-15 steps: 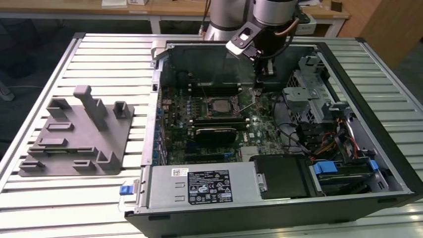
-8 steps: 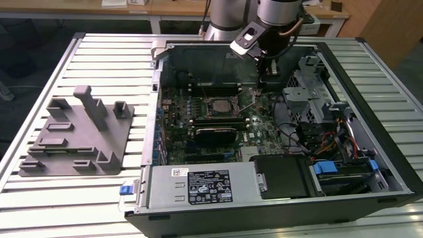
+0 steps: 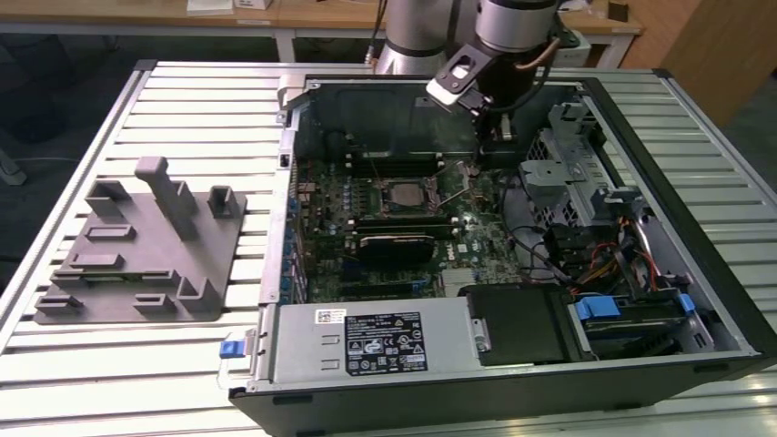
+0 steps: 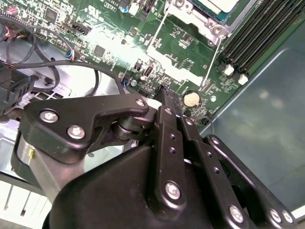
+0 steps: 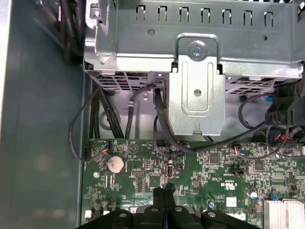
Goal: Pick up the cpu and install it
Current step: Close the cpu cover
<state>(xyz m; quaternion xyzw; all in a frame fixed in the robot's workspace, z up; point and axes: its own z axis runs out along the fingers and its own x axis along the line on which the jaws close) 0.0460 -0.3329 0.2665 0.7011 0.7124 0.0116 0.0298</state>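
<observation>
Appears to have the cpu (image 3: 401, 193) already seated in the socket (image 4: 188, 19), centre of the exterior view; hovers upper right of it, tool (image 3: 500, 146) narrow and empty.

The cpu (image 3: 407, 193) in the socket
Small flat square chip, pale silver top, lying level inside the socket on the motherboard.
</observation>
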